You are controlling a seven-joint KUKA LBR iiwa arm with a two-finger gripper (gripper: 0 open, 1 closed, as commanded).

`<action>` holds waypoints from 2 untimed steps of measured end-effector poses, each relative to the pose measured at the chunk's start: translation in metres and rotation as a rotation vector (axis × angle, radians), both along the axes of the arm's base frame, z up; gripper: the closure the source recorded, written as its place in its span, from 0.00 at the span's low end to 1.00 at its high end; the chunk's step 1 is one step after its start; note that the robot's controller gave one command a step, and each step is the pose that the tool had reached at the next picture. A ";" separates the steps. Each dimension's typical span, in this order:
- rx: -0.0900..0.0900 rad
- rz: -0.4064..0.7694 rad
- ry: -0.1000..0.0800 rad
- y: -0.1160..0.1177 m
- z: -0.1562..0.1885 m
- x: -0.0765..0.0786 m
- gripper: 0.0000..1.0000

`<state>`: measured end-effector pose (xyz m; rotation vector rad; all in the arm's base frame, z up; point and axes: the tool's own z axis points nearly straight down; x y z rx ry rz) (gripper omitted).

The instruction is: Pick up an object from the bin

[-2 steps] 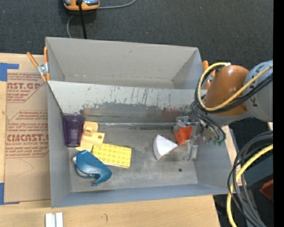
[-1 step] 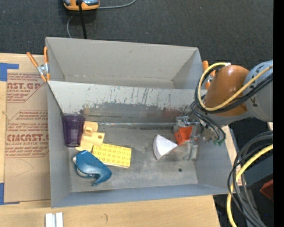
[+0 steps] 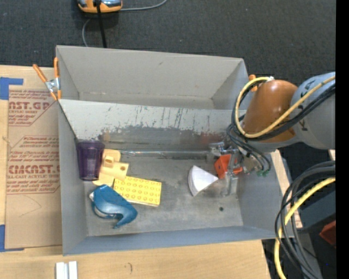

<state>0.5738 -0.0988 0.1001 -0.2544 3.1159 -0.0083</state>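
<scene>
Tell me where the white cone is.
In the camera view, the white cone lies on the bin floor right of centre, just left of the pincer and right of the yellow studded plate.

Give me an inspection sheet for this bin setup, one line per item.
Surface: grey metal bin, floor scuffed.
Job's things: white cone lying right of centre.
Clutter: purple cup, tan block, yellow studded plate, blue curved thing, grouped at left.
Grippers: gripper low in the bin, just right of the cone.
Cables: yellow and black cables loop round the wrist.
Surroundings: orange device beyond the far wall.
</scene>
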 end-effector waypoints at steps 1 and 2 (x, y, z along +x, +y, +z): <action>0.000 0.220 0.001 0.037 -0.025 0.014 0.00; -0.003 0.295 -0.004 0.044 -0.030 0.014 1.00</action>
